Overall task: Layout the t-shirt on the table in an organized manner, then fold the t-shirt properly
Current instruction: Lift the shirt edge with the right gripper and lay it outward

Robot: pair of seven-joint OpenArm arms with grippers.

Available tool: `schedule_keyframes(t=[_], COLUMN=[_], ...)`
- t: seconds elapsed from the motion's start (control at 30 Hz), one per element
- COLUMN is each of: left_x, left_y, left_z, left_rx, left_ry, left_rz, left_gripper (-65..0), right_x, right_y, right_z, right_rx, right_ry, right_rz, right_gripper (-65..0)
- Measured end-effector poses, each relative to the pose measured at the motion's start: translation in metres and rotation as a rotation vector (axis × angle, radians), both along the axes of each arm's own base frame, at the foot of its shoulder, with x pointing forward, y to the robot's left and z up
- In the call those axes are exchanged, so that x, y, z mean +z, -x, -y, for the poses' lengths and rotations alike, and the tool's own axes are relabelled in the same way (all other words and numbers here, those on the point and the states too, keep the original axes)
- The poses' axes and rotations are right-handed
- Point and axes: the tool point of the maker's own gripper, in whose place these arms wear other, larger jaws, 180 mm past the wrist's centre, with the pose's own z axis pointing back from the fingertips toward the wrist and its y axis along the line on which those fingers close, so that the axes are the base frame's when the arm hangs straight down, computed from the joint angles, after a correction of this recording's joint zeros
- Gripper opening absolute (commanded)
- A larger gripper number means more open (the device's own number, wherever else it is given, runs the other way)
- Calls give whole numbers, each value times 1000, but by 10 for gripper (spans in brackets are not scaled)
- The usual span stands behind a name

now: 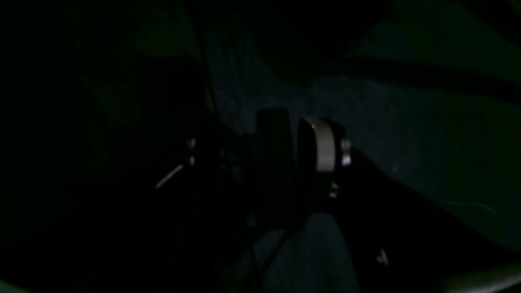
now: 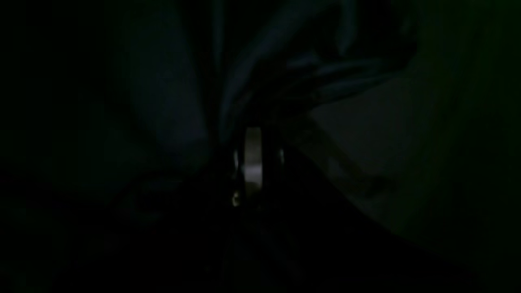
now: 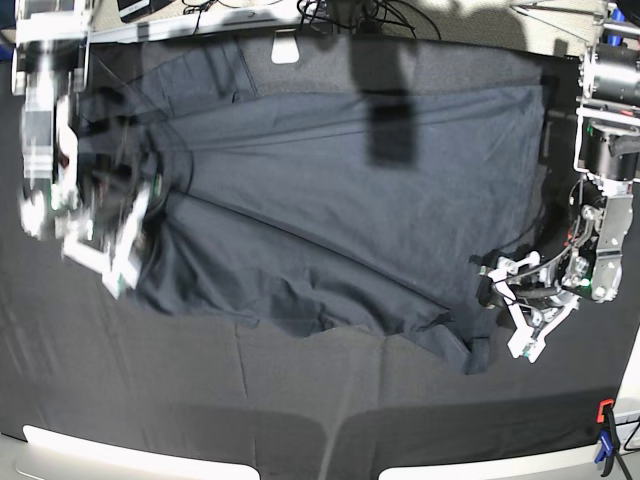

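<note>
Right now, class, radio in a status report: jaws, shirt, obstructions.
Right gripper shut at shirt's edge. Left gripper at opposite edge, part open. T-shirt spread, near side rumpled. No obstructions seen on table.

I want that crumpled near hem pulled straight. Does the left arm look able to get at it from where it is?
Probably yes: the left gripper hangs open right at the t-shirt's bunched corner, with nothing between them.

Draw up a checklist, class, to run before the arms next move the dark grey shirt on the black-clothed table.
1. Dark charcoal-grey thin t-shirt spread over the black cloth table: ok.
2. Near edge smooth: not ok, rumpled.
3. Right gripper shut at the shirt's neck end: ok.
4. Cloth actually pinched there: cannot tell, blurred.
5. Left gripper at the hem corner, open: ok.
6. Wrist views usable: not ok, too dark.
</note>
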Motion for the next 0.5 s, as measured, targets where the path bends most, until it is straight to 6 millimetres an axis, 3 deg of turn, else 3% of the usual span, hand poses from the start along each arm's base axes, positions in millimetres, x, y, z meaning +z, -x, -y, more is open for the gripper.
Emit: schedule_keyframes(t=[0.3,0.5], left_x=[0,0], left_y=[0,0], left_z=[0,0], left_rx=[0,0], left_ry=[0,2], left_rz=[0,0], left_gripper=[-364,-364], right_x=[10,5], right_y=[69,82], right_z=[-37,-42], right_rx=[111,127], right_ry=[-50,-64], right_rz=[45,25], right_gripper=[-650,-650])
